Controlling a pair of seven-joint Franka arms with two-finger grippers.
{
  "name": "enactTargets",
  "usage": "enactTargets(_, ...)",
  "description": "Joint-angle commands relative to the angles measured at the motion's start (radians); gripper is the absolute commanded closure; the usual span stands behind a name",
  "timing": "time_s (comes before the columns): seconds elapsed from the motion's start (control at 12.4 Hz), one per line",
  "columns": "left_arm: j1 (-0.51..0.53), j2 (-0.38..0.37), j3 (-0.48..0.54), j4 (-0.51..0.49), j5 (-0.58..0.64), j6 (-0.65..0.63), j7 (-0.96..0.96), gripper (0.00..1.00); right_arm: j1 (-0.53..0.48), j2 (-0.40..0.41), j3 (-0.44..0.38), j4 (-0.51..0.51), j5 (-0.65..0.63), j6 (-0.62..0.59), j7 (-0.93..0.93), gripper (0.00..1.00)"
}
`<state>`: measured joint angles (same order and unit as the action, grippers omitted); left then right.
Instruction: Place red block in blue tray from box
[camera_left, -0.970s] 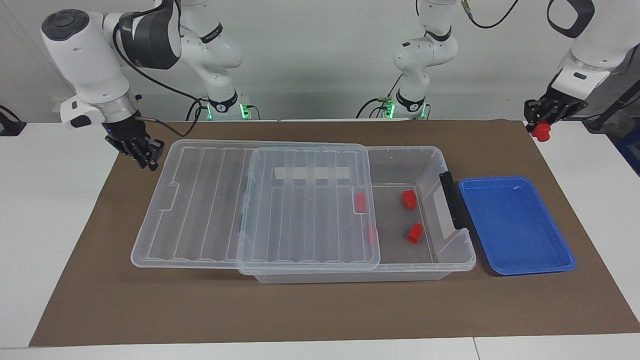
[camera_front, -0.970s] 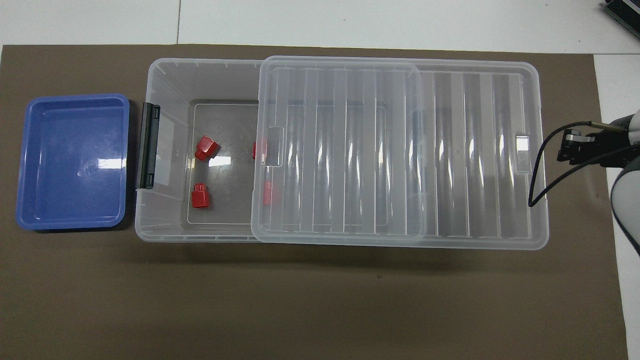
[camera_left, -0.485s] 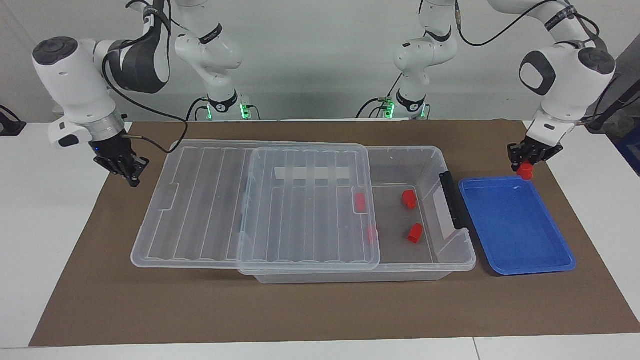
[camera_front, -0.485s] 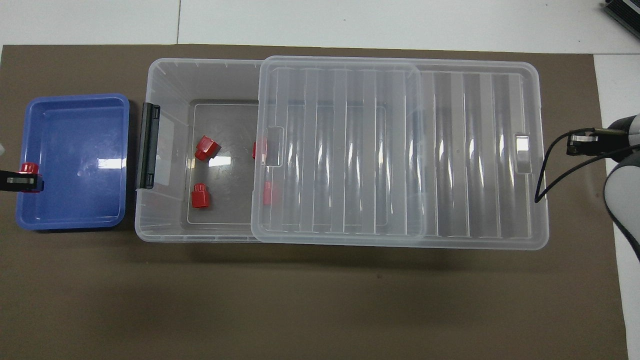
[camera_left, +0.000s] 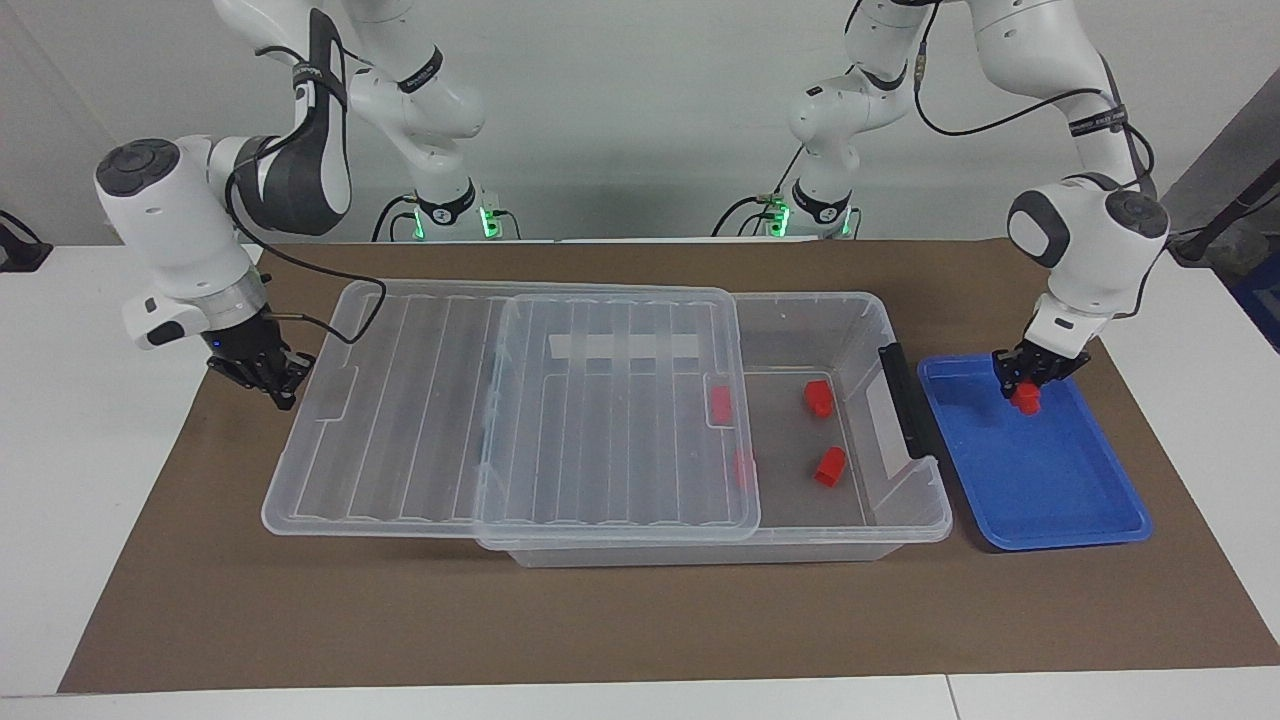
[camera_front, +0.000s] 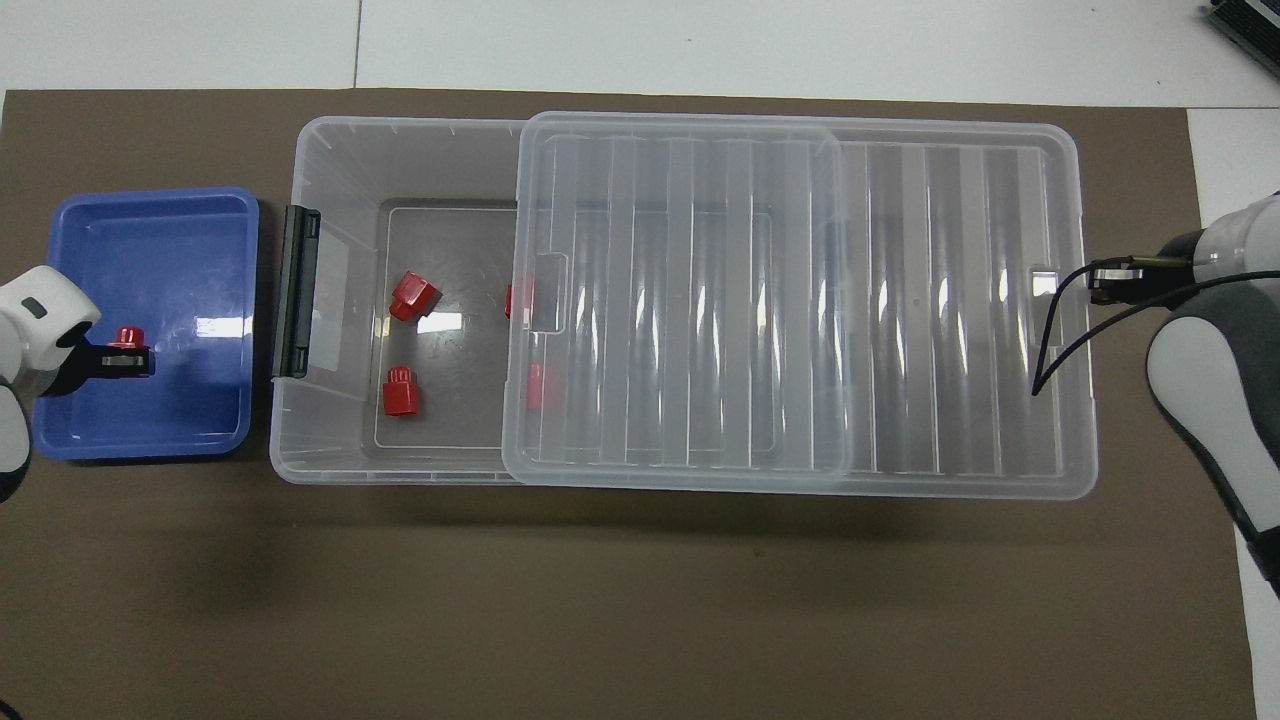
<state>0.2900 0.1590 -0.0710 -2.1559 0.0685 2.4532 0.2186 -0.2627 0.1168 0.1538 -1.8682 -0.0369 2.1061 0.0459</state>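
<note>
My left gripper (camera_left: 1025, 384) is shut on a red block (camera_left: 1024, 399) and holds it low over the blue tray (camera_left: 1060, 500), above the part nearer the robots. I cannot tell whether the block touches the tray floor. In the overhead view this gripper (camera_front: 122, 357) and its red block (camera_front: 126, 335) also lie over the blue tray (camera_front: 190, 400). The clear box (camera_left: 860, 320) stands beside the tray, with its ribbed lid (camera_left: 500, 420) slid toward the right arm's end. My right gripper (camera_left: 270, 376) is low at that end of the lid.
Two red blocks (camera_left: 818, 397) (camera_left: 829, 466) lie uncovered on the box floor. Two more (camera_left: 721, 403) (camera_left: 743, 468) show through the lid's edge. A dark latch (camera_left: 905, 400) sits on the box wall facing the tray. A brown mat (camera_left: 640, 620) covers the table.
My left gripper has come down with the red block from beside the mat's corner to low over the tray. My right gripper has moved down toward the lid's end.
</note>
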Motion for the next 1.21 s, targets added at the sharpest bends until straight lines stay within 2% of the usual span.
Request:
enactTargets(0.0,-0.011,0.088,0.007,-0.004,-0.016,0.13,-0.019,0.88,0.037,-0.011,0.009,-0.006,-0.008,-0.001,-0.017,1.0)
enactTargets(0.16,-0.006,0.12,0.003,-0.002,-0.033,0.184,-0.019,0.88,0.074,-0.02,0.01,-0.003,0.002,-0.037,-0.018,1.0)
enactTargets(0.32,-0.022,0.122,0.003,-0.002,-0.136,0.188,-0.018,0.87,0.111,-0.025,0.01,-0.002,0.008,-0.076,-0.02,1.0)
enactTargets(0.4,-0.025,0.123,0.005,-0.002,-0.138,0.188,-0.018,0.83,0.135,-0.028,0.01,-0.002,0.008,-0.093,-0.02,1.0)
enactTargets(0.49,-0.025,0.125,0.005,-0.002,-0.138,0.19,-0.016,0.51,0.157,-0.029,0.01,-0.003,0.008,-0.106,-0.018,1.0)
enactTargets(0.57,-0.026,0.128,0.005,-0.002,-0.138,0.193,-0.016,0.38,0.178,-0.032,0.01,-0.005,0.008,-0.112,-0.015,1.0)
enactTargets(0.65,-0.032,0.128,0.005,-0.002,-0.138,0.193,-0.016,0.34,0.198,-0.036,0.01,-0.009,0.009,-0.112,-0.014,1.0)
enactTargets(0.73,-0.037,0.128,0.007,-0.001,-0.138,0.193,-0.013,0.13,0.221,-0.037,0.01,-0.009,0.018,-0.118,-0.012,1.0)
enactTargets(0.81,-0.037,0.128,0.007,0.001,-0.138,0.191,-0.011,0.05,0.235,-0.037,0.012,-0.009,0.022,-0.126,-0.012,1.0)
enactTargets(0.97,-0.029,0.111,0.008,0.022,-0.138,0.13,-0.011,0.1,0.266,-0.04,0.012,-0.009,0.023,-0.13,-0.012,1.0)
enactTargets(1.05,-0.02,0.075,0.01,0.078,-0.135,-0.005,-0.008,0.13,0.284,-0.04,0.012,-0.009,0.025,-0.132,-0.011,1.0)
enactTargets(1.13,-0.02,0.054,0.013,0.185,-0.125,-0.207,-0.007,0.14,0.296,-0.043,0.012,-0.009,0.034,-0.132,-0.011,1.0)
